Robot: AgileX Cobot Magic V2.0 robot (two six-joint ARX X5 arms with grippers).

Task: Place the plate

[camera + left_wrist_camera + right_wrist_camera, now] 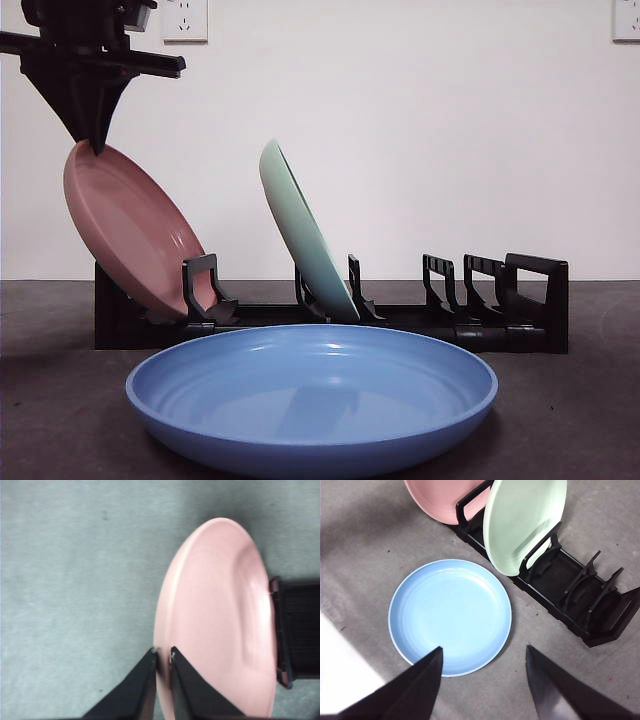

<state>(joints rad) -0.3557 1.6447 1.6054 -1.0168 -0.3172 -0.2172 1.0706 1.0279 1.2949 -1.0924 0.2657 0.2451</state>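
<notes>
The table (60, 400) is a dark grey, matte surface that carries all items.

The rack (520, 310) is a long black slotted plate holder standing across the table behind the blue plate. Its dividers rise in pairs; the slots at one end hold nothing.

The blue plate (312, 395) lies flat on the table, right side up, in front of the rack and apart from it. In the right wrist view the blue plate (450, 616) sits just beyond the jaws, untouched.

The pink plate (130, 228) stands on edge in the end slot of the rack, tilted outward, its lower rim seated between the dividers.

The green plate (303, 235) stands on edge in a middle slot, tilted the same way, well apart from the pink plate.

The left gripper (96, 145) comes down from above onto the upper rim of the pink plate. In the left wrist view its jaws are nearly closed, with the rim of the pink plate (220, 620) pinched between them at the left gripper (163, 655).

The right gripper (484, 655) hangs above the table over the near edge of the blue plate, jaws part open, holding nothing.
</notes>
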